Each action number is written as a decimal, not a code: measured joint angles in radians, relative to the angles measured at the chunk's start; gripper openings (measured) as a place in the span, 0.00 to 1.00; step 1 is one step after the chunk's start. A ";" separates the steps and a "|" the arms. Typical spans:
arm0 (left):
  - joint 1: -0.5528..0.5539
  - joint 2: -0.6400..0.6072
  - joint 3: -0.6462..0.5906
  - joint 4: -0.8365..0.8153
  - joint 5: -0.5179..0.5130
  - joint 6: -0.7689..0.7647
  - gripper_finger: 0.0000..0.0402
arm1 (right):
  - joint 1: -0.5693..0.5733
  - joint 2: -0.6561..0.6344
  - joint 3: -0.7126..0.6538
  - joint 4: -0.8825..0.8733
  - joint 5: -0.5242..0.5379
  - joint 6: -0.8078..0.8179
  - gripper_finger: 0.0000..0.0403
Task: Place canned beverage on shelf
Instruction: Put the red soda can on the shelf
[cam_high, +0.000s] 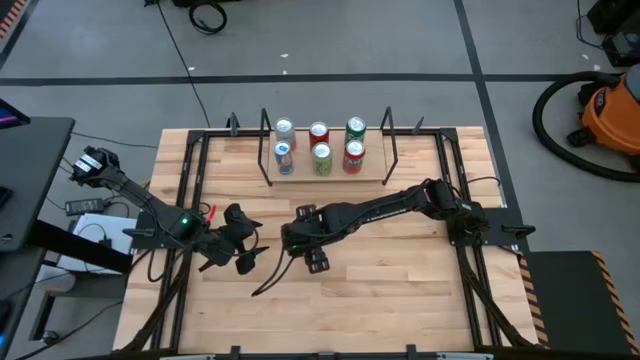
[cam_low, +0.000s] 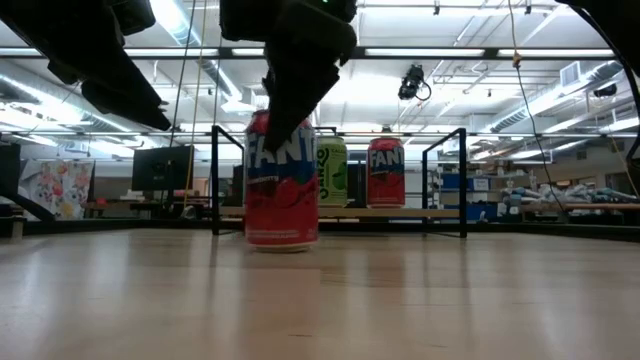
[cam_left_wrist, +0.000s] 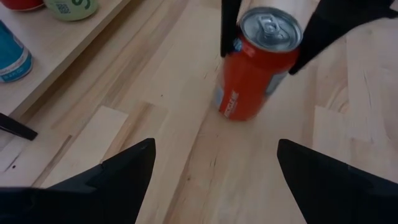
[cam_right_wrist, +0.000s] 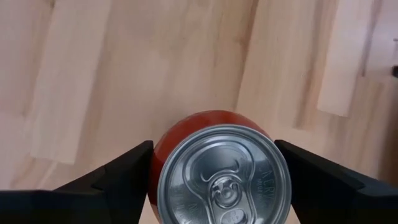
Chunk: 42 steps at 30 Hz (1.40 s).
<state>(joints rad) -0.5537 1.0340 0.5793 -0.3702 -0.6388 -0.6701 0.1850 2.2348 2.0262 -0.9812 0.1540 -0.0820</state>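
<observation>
On shelf (cam_high: 330, 176): six cans (cam_high: 322, 159) (upright)

Hidden under the right gripper (cam_high: 297, 240) in the high view — the red can (cam_low: 281, 192). Lower rim cut off in the right wrist view. Shelf (cam_high: 325, 178) can labels too small to read — back row partly blocked.

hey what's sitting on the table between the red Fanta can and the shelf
Nothing. In the left wrist view, bare tabletop runs from the red Fanta can to the shelf. The right claw straddles the can from above.
</observation>
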 joint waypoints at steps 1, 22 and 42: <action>0.000 0.000 0.000 -0.001 0.000 0.000 0.86 | -0.002 -0.005 0.000 -0.010 0.008 -0.004 0.81; 0.000 0.000 0.001 -0.004 0.005 -0.008 0.86 | -0.046 -0.130 0.001 -0.208 0.049 -0.016 0.80; 0.000 0.000 0.001 -0.030 0.056 -0.068 0.86 | -0.111 -0.211 -0.089 -0.292 0.071 0.007 0.80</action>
<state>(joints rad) -0.5537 1.0340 0.5804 -0.4001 -0.5827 -0.7376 0.0743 2.0237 1.9372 -1.2730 0.2254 -0.0750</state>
